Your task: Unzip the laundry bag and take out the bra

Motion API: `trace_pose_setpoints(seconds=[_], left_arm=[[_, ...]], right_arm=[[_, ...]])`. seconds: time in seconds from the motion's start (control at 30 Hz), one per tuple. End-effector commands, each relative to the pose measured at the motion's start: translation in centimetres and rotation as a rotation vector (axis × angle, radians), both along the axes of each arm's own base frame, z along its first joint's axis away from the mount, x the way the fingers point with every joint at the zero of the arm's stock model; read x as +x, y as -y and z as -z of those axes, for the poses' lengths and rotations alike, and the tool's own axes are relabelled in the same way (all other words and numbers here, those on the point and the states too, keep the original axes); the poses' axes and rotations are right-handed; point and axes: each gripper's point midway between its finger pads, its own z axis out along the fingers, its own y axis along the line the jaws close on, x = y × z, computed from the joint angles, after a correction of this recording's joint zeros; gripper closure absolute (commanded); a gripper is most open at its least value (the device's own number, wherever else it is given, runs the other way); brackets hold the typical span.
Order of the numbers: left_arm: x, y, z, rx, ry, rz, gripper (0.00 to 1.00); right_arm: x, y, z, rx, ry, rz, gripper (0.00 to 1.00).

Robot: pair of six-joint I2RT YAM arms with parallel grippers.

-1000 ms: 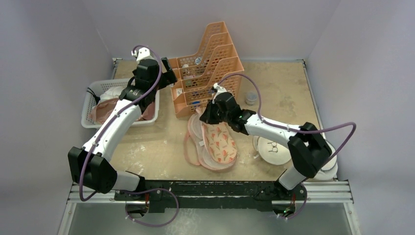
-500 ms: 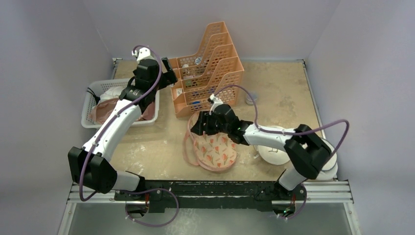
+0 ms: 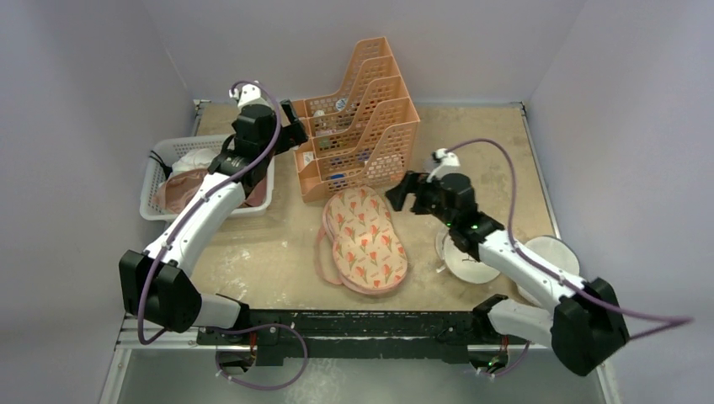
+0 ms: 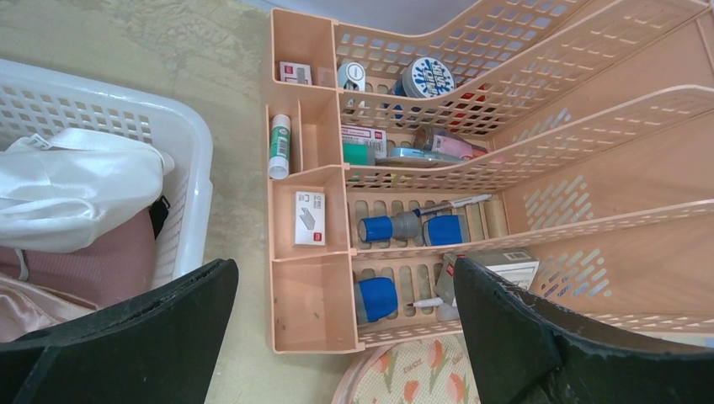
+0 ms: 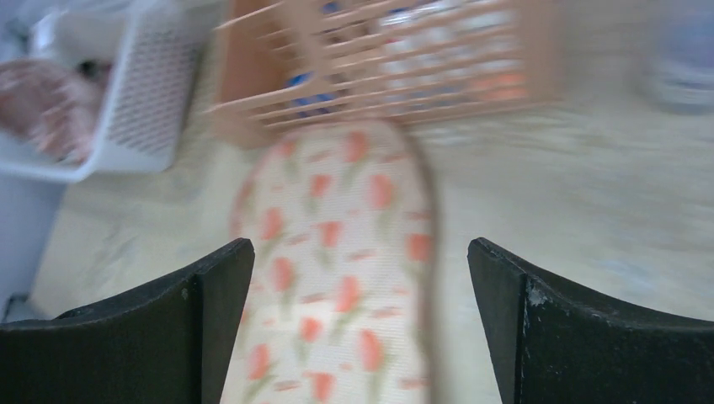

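Note:
The peach floral laundry bag (image 3: 364, 240) lies flat in the middle of the table, just in front of the orange organiser. In the right wrist view it is blurred (image 5: 337, 252) and lies below my open jaws. My right gripper (image 3: 402, 192) (image 5: 360, 252) hovers open and empty, just right of the bag's far end. Open and empty too, my left gripper (image 3: 295, 128) (image 4: 343, 278) is up beside the organiser's left end, with the bag's far tip (image 4: 421, 374) below it. The dusty-pink bra (image 3: 181, 189) (image 4: 109, 269) lies in the white basket under white clothes.
The orange tiered organiser (image 3: 358, 118) (image 4: 311, 311) holds pens, blue-capped bottles and small boxes behind the bag. At the left stands the white basket (image 3: 156, 181) (image 4: 189, 168). A round white mesh pouch (image 3: 471, 257) lies at the right, under my right arm.
My right gripper opened, let go of the bag and drew back to the right. The bag's lifted half dropped flat. The left arm hardly moved.

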Motion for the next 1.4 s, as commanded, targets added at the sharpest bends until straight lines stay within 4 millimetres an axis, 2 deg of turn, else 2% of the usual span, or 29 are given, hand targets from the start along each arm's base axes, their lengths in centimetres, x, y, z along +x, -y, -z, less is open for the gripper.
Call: trace_pose_setpoints(seconds=[0.0,0.03,0.13,0.2,0.27,0.33,0.4,0.47,0.57,0.63,0.73,0.8,0.87,0.93,1.0,1.2,1.37], left_arm=[[0.6,0.7,-1.3,-0.011,0.071,0.022,0.01],[0.6,0.7,-1.4,-0.006,0.075,0.026,0.0],[0.3,0.5,-2.2,0.014,0.108,0.032,0.01],[-0.2,0.0,-3.7,0.038,0.154,0.027,0.01],[-1.2,-0.9,-6.0,0.053,0.219,0.013,0.01],[-2.5,-1.8,-8.9,0.052,0.3,-0.007,0.0],[-4.1,-2.6,-12.8,0.038,0.396,-0.014,0.01],[-6.3,-3.3,-17.3,0.022,0.502,-0.014,0.01],[-10.0,-4.6,-23.5,0.009,0.649,-0.015,0.01],[-12.9,-5.8,-27.0,0.002,0.739,-0.028,0.01],[-16.7,-7.8,-30.5,0.007,0.84,-0.07,0.0],[-19.1,-9.4,-31.8,0.009,0.888,-0.118,0.0],[-20.5,-10.5,-32.4,0.014,0.913,-0.152,0.0],[-21.4,-11.1,-32.6,0.03,0.923,-0.169,0.0],[-21.6,-11.4,-32.4,0.041,0.913,-0.183,0.01],[-19.8,-11.0,-30.5,0.07,0.837,-0.183,0.01],[-18.8,-10.4,-29.8,0.069,0.813,-0.165,0.0]], right_arm=[[1.1,7.2,-2.2,-0.049,0.103,0.125,0.0],[1.6,9.5,-2.8,-0.064,0.117,0.178,0.0],[1.8,13.9,-5.1,-0.093,0.154,0.255,0.0],[1.6,16.8,-7.5,-0.112,0.19,0.318,0.0],[0.8,18.3,-10.9,-0.127,0.256,0.356,0.0],[-0.5,19.0,-14.5,-0.141,0.325,0.379,0.0],[-2.1,19.4,-19.1,-0.147,0.429,0.391,0.0],[-4.4,19.8,-24.8,-0.153,0.568,0.409,0.0],[-7.6,20.5,-30.9,-0.162,0.721,0.439,0.0],[-9.6,20.8,-34.0,-0.169,0.808,0.452,0.0],[-12.6,20.8,-37.7,-0.169,0.931,0.453,0.0],[-14.3,20.9,-39.4,-0.166,0.995,0.457,0.0],[-16.0,20.9,-40.8,-0.164,1.054,0.459,0.0],[-17.4,21.1,-41.7,-0.159,1.102,0.474,0.0],[-17.9,21.6,-42.1,-0.166,1.119,0.505,0.0],[-16.9,22.3,-41.2,-0.139,1.057,0.547,0.0],[-15.6,22.8,-40.7,-0.141,0.997,0.577,0.0]])
